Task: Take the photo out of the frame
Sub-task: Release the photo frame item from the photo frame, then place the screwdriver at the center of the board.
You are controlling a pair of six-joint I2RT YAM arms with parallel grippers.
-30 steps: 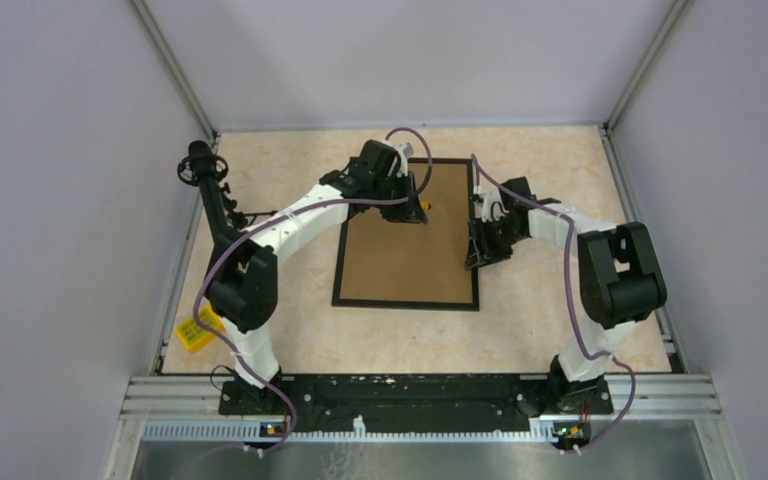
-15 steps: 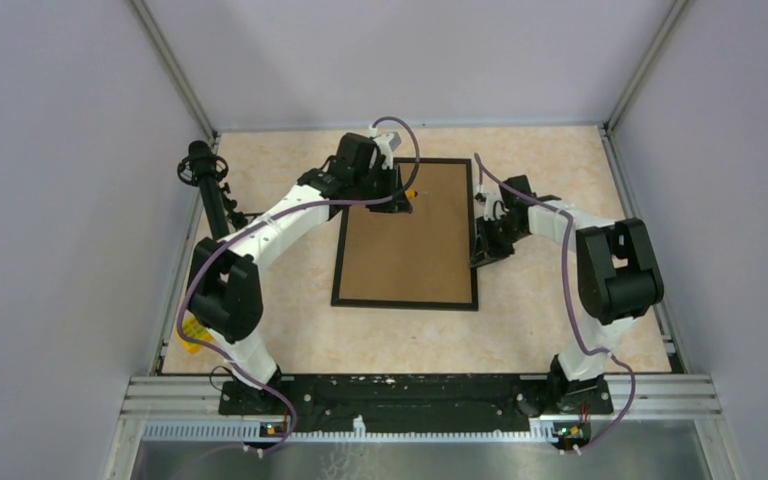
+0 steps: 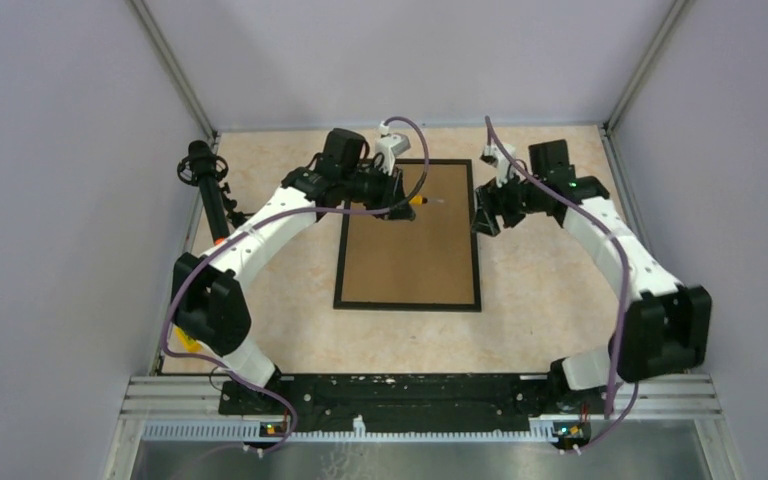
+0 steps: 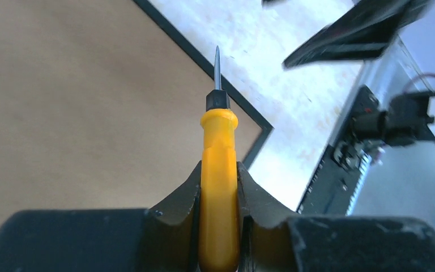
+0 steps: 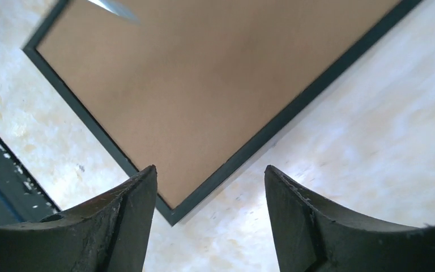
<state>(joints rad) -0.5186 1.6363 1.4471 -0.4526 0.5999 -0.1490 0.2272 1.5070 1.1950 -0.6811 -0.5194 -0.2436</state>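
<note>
The frame lies flat on the counter between the two arms, back side up. It is a long rectangle. A thin black border runs round a matt brown fibreboard panel that looks smooth and plain. The counter is a pale beige, marbled sheet with a faint sheen.

The left pincer is pinching a screwdriver. Its dark, curved fingers press on both sides of a glossy orange-yellow plastic handle. The handle is round and ends in a rounded collar, then a black ferrule and a slim, pointed metal blade. From above, this tool hangs over the far part of the fibreboard, with the blade pointing toward the right arm. The tip does not touch the board.

The right pincer stands spread with nothing between its fingers, which are black, wedge-shaped and rough-grained. It is above the right border near the far corner; the right wrist view looks down on a near corner of the border and the marbled sheet.

Purple cables loop along the white arm shells. A black knobbed post stands by the left wall, and a small yellow thing lies near the left base.
</note>
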